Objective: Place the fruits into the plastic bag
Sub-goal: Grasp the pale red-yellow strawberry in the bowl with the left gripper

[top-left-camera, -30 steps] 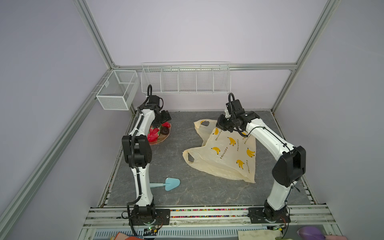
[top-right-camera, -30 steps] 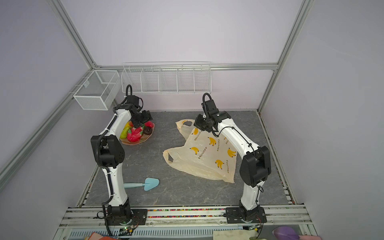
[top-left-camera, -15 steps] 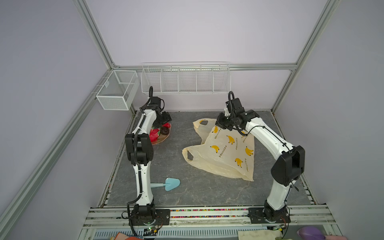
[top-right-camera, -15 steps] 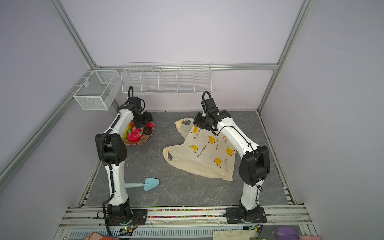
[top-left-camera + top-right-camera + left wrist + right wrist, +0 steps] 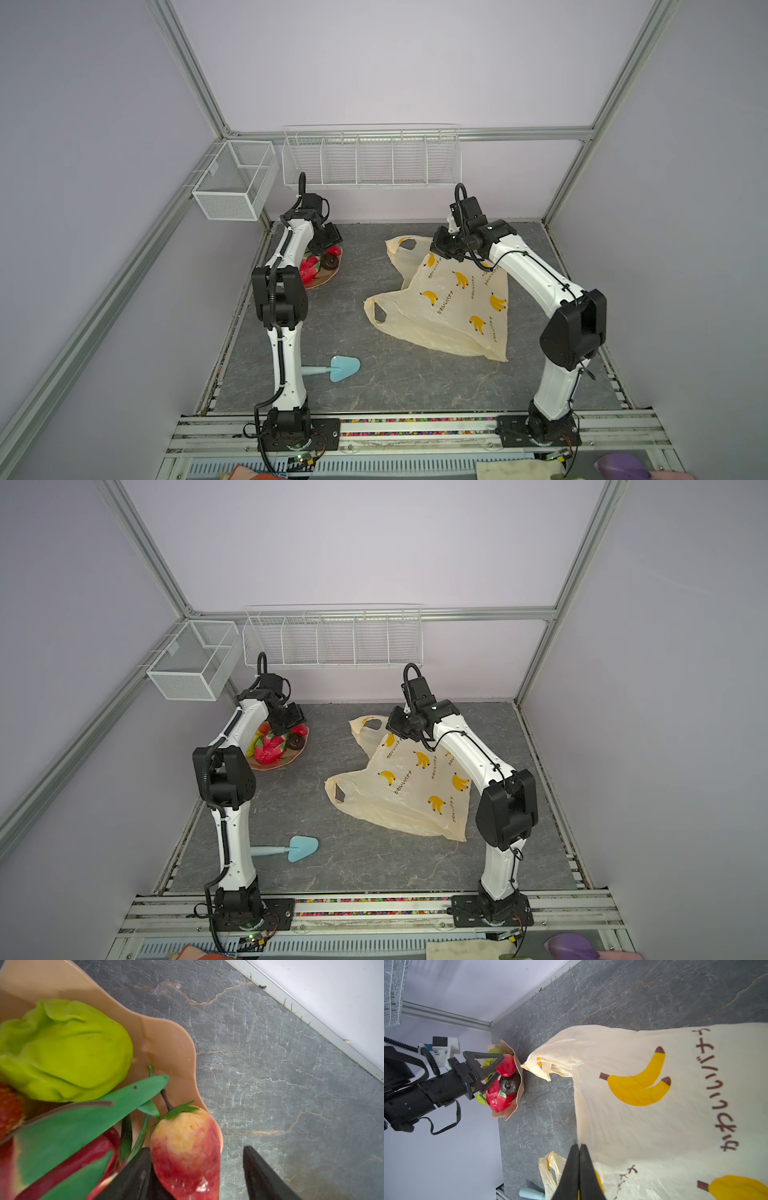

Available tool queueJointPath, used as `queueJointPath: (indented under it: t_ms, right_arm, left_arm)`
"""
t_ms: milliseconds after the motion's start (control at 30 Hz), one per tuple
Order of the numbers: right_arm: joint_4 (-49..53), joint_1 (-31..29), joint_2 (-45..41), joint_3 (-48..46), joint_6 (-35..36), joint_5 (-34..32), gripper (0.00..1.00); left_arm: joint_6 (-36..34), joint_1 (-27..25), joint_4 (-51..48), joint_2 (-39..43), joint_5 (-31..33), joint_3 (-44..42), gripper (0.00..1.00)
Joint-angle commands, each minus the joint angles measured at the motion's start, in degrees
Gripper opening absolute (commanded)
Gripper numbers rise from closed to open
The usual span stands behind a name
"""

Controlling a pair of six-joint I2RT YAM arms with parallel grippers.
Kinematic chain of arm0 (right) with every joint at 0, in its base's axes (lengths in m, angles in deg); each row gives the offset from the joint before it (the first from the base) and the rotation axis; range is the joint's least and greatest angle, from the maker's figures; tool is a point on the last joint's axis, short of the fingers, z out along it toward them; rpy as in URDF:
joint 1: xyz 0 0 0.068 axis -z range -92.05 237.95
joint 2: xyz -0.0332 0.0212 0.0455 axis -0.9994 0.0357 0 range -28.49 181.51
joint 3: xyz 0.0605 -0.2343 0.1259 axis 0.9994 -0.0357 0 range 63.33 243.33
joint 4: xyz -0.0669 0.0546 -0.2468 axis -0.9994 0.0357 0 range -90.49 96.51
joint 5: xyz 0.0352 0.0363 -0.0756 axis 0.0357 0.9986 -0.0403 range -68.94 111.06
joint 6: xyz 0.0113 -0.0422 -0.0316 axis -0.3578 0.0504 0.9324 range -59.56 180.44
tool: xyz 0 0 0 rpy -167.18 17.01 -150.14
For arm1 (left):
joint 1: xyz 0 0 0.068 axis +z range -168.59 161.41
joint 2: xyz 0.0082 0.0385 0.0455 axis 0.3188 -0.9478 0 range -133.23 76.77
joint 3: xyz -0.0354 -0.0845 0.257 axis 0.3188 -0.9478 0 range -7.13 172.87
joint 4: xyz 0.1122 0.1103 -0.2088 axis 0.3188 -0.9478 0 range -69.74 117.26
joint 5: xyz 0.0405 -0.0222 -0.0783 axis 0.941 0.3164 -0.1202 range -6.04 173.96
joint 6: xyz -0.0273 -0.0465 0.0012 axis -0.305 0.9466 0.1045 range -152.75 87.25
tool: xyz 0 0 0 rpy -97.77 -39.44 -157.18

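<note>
Far left on the bench [image 5: 374, 386], the fruits [image 5: 274, 746] lie heaped in a peach scalloped dish [image 5: 166, 1039]. The left gripper [image 5: 196, 1148] straddles a red-and-yellow fruit [image 5: 182, 1138] at the dish's rim. Its jaws are apart and not yet gripping, so a pick looks to be in hand. Next it must close squarely and lift. To the right, the right gripper [image 5: 579, 1146] is pinched together on the plastic bag [image 5: 457, 307], holding its far edge up. The mouth looks narrow for a drop.

both top views look down from over the bench's [image 5: 395, 386] near edge; wrist views sit close (each shows the dish [image 5: 166, 1043]).
</note>
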Motion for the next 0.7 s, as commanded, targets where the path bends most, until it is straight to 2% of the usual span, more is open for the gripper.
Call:
queueJointPath:
  t_ms: [0,233,667]
  right_arm:
    - [0.64,0.12,0.77,1.08,0.52,0.59,0.06]
    - [0.64,0.19,0.93,1.17,0.47,0.59,0.06]
    - [0.73,0.18,0.68,1.05,0.37,0.24,0.07]
  left_arm:
    - [-0.04,0.34,-3.11,-2.49,0.17,1.25,0.67]
    - [-0.89,0.34,-4.03,-2.47,0.72,0.91,0.61]
    - [-1.72,0.42,-4.95,-1.99,2.48,0.17,0.44]
